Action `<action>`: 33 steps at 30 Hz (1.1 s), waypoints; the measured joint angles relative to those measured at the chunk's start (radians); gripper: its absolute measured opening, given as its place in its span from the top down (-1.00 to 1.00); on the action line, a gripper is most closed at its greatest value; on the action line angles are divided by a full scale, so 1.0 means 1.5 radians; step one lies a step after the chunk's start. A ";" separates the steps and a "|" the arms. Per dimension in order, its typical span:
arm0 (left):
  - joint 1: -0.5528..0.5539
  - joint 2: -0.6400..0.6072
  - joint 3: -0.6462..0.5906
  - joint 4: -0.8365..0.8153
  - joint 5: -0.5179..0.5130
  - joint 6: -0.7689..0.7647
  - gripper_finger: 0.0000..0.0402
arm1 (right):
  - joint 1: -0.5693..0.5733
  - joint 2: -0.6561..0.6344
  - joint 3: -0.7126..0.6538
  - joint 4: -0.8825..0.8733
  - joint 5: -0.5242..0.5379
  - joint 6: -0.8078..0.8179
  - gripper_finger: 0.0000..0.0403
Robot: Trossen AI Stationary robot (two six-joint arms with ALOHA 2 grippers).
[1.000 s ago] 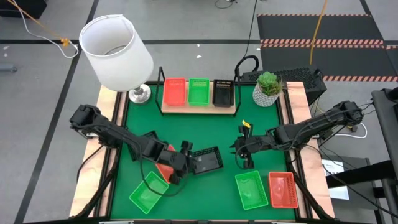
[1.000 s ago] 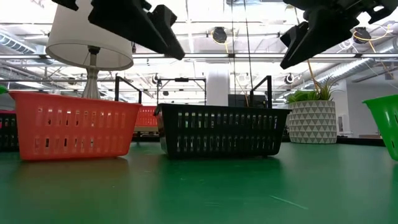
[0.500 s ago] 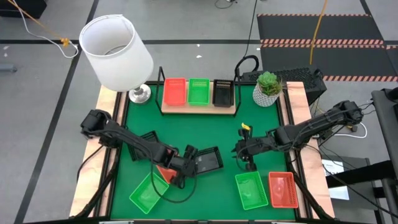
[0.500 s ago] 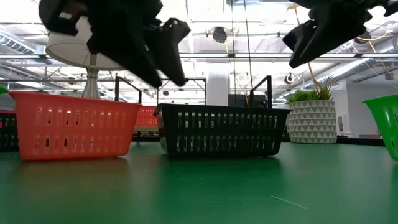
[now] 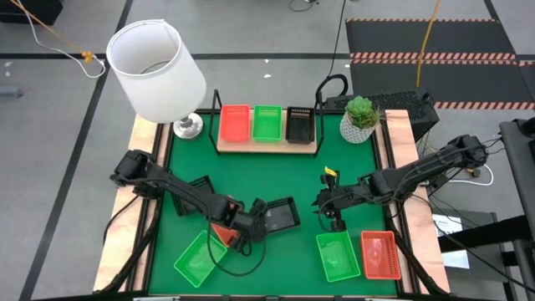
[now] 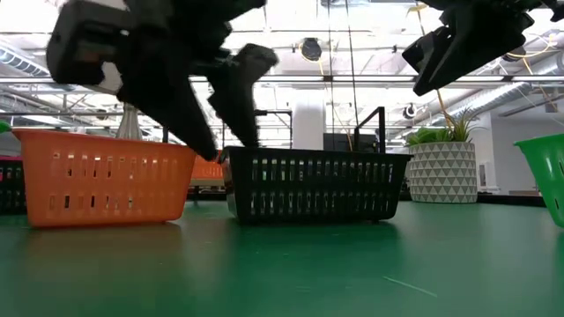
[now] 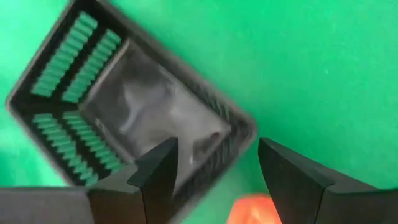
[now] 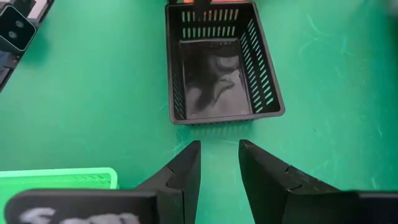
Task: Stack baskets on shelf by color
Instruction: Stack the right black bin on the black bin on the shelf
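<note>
Black fingers of the left gripper [image 7: 214,180] stand spread wide and empty, straddling one corner of the black basket [image 5: 277,215], whose rim runs between them. That basket lies mid-counter, its long axis slanting toward the right gripper [image 5: 332,209], which hovers beside it, part-open, holding nothing. The left arm is clearly nearer. An orange-red basket [image 5: 221,232] sits just beside the fingers. The shelf [image 5: 267,147], well apart at the back, carries three baskets.
</note>
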 joint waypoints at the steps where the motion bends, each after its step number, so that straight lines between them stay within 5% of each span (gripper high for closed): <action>1: 0.001 0.003 0.000 -0.003 0.000 0.003 -0.12 | 0.000 0.000 0.000 0.001 0.000 0.000 0.49; 6: 0.005 0.025 -0.001 0.003 -0.006 0.017 0.01 | 0.000 0.000 0.000 0.000 0.000 0.002 0.49; 22: 0.044 0.023 -0.001 0.016 -0.018 0.053 0.92 | 0.000 0.000 0.001 -0.002 0.000 0.000 0.49; 33: 0.078 0.023 0.000 0.089 -0.021 0.044 0.92 | 0.000 0.000 0.000 0.007 0.005 -0.001 0.49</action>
